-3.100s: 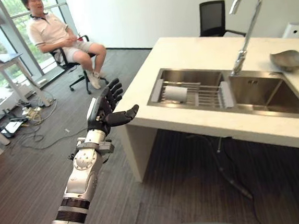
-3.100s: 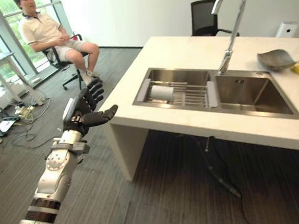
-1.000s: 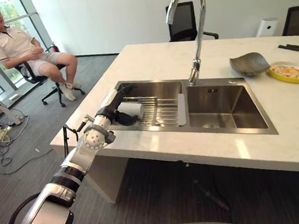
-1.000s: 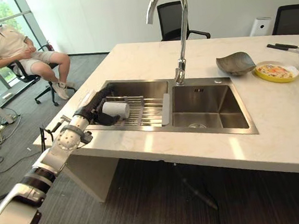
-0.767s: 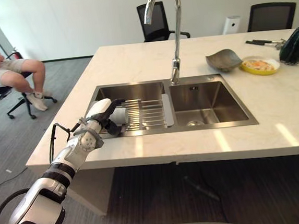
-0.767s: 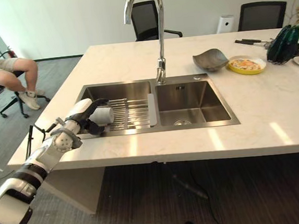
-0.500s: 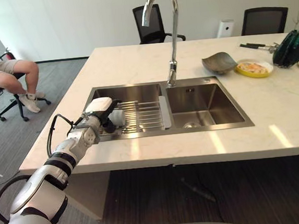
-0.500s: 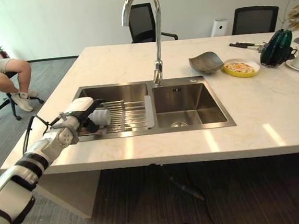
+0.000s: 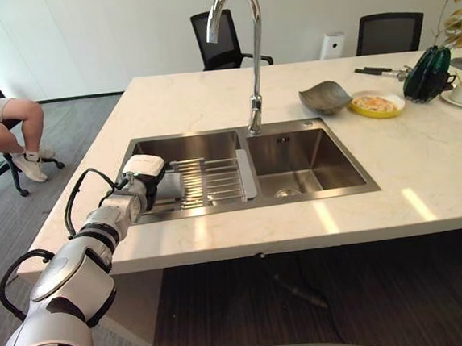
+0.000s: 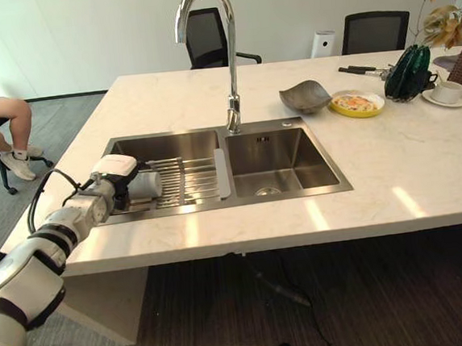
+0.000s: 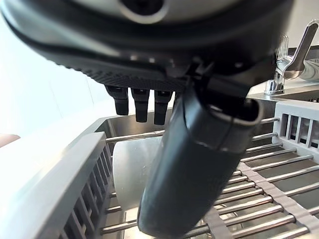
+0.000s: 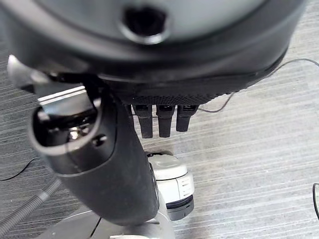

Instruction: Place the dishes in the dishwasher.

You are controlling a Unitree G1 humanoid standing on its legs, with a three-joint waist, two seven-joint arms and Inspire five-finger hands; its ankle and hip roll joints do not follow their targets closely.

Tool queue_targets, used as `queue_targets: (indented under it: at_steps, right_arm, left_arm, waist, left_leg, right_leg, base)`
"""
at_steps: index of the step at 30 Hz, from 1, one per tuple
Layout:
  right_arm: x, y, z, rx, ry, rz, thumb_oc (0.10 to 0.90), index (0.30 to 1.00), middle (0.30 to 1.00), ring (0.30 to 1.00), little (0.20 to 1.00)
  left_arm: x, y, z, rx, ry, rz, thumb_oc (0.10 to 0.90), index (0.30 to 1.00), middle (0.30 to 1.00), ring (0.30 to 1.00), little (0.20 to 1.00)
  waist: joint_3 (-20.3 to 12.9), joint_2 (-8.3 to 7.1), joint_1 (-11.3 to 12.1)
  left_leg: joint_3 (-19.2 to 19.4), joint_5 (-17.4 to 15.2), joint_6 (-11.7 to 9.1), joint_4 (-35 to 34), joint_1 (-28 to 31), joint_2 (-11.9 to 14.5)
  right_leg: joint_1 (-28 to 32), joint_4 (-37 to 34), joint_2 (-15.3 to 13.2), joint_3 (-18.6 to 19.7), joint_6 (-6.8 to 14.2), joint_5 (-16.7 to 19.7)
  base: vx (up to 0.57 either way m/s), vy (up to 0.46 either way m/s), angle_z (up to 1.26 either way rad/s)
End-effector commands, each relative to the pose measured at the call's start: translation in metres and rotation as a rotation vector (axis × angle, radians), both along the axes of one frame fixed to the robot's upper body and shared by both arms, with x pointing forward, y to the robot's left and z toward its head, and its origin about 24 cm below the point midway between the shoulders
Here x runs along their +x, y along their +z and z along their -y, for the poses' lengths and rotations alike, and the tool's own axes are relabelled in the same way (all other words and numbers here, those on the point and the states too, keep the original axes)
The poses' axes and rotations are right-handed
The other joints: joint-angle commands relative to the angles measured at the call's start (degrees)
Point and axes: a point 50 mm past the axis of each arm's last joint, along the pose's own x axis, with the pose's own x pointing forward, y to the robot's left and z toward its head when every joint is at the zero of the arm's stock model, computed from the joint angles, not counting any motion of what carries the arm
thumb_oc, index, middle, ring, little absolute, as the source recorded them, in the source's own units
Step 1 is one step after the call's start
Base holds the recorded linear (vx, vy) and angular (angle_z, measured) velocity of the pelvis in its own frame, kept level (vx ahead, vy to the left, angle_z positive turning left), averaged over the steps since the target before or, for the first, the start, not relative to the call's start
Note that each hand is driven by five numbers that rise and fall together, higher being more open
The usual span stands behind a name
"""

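Pale stone island counter (image 9: pixel 209 102) in an office room, with a double steel sink (image 9: pixel 295 163) under a tall faucet (image 9: pixel 238 26). A wire drying rack (image 9: pixel 212 183) spans the left basin — it keeps the white cup (image 10: pixel 145 185) on its side, off the sink floor and within reach. My left hand (image 9: pixel 144 176) is at the cup, fingers (image 11: pixel 139 102) straight past its far side, thumb in front, not clamped. Cup looks plain, smooth, cylindrical. Right hand (image 12: pixel 119 164) hangs relaxed over the floor, holding nothing.
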Motion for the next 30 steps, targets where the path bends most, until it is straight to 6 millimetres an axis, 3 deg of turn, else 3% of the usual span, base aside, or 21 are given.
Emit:
queue_targets:
  at_steps: [1,12,19,30]
  right_arm:
    - [0.018,0.000,-0.002,0.008,0.074,0.041,0.800,0.900,0.900,0.900,0.900]
    - [0.029,0.000,-0.007,0.009,0.132,0.074,0.800,0.900,0.900,0.900,0.900]
    - [0.032,0.000,-0.009,0.013,0.171,0.083,0.800,0.900,0.900,0.900,0.900]
    - [0.037,0.000,-0.011,0.019,0.211,0.083,0.800,0.900,0.900,0.900,0.900]
  left_arm:
    - [0.042,0.102,0.007,0.033,0.015,0.333,0.800,0.900,0.900,0.900,0.900]
    - [0.025,0.068,-0.025,0.108,0.126,0.210,0.800,0.900,0.900,0.900,0.900]
    - [0.015,0.062,-0.047,0.161,0.184,0.156,0.800,0.900,0.900,0.900,0.900]
    - [0.010,0.051,-0.052,0.076,0.220,0.027,0.800,0.900,0.900,0.900,0.900]
  waist:
    - [1.8,2.05,-0.2]
    - [2.3,0.97,-1.2]
    - [2.7,-0.51,-1.7]
    - [3.8,-2.54,-2.3]
  left_leg:
    - [-4.0,-2.1,1.0,0.6,0.1,-0.1]
    - [-2.0,-2.4,0.8,0.6,-0.2,0.1]
    - [-0.3,-2.6,0.6,0.6,-0.1,0.5]
    - [0.7,-2.8,0.6,0.6,-0.5,0.7]
  right_leg:
    - [0.7,0.8,-3.9,-2.5,4.0,-0.7]
    - [-1.0,0.8,-3.4,-1.2,4.3,0.2]
    - [-2.1,0.8,-2.9,-0.4,4.6,0.7]
    - [-3.1,0.8,-2.7,0.1,4.8,1.5]
  base:
    - [0.01,0.032,0.00]
    - [-0.01,0.015,-0.06]
    - [0.00,0.022,-0.13]
    - [0.00,0.022,-0.07]
